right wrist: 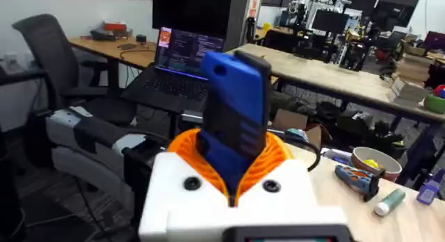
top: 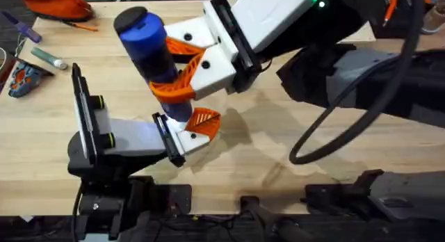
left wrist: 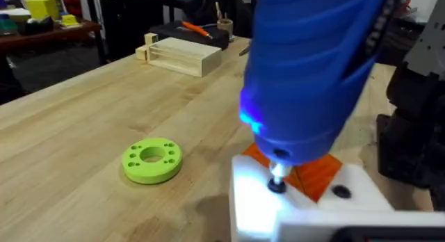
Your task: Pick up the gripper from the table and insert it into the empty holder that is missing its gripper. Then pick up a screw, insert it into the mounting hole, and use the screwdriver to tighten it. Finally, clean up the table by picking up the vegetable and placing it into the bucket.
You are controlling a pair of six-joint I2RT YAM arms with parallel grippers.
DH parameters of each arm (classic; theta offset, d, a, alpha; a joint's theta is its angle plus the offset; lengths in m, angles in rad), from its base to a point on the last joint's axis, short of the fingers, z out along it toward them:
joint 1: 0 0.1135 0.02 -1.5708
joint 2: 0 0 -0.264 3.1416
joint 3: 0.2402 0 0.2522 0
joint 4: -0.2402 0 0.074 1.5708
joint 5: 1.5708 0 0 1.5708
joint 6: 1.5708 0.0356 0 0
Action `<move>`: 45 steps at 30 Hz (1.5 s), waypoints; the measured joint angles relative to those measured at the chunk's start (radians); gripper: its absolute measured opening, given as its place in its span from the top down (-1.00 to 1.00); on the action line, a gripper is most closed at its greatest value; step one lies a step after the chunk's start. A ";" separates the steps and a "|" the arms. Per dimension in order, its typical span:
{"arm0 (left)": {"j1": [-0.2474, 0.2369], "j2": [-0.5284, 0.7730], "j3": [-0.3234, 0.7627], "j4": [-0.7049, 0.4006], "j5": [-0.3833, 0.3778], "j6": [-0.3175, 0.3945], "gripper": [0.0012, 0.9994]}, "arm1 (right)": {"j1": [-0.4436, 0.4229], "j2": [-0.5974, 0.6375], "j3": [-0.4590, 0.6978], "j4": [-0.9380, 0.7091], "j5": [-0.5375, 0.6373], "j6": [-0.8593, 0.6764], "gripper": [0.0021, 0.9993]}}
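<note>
While gripped by right hand (top: 182, 74), 1 screwdriver (top: 149, 44) upright.

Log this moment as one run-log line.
phase: tightening screw | right gripper: shut on screwdriver | tip on holder, light on | left gripper: cannot tell | lime-green disc: on table

Room: pale wooden bench (top: 292, 151); black office chair (right wrist: 52, 54) at nine o'clock; desk (right wrist: 132, 51) behind it carried an open laptop (right wrist: 182, 58); long wooden worktable (right wrist: 348, 78) crossed two o'clock, cluttered with equipment.

White lettering on the screwdriver's side, lines of text on the laptop screen.
</note>
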 joint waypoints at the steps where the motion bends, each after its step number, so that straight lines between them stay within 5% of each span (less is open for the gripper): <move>1: 0.000 0.000 0.000 0.000 0.000 0.000 0.97 | 0.000 0.000 0.000 0.000 0.000 0.000 0.95; 18: 0.000 0.000 0.000 0.000 -0.001 -0.007 0.97 | 0.000 0.001 0.013 -0.078 0.005 -0.038 0.95; 29: 0.000 0.000 0.000 0.001 -0.003 -0.007 0.97 | 0.003 0.007 0.045 0.046 0.005 0.006 0.95; 45: 0.000 0.000 0.000 0.001 -0.003 -0.007 0.97 | -0.118 0.007 0.330 -0.379 -0.083 0.046 0.95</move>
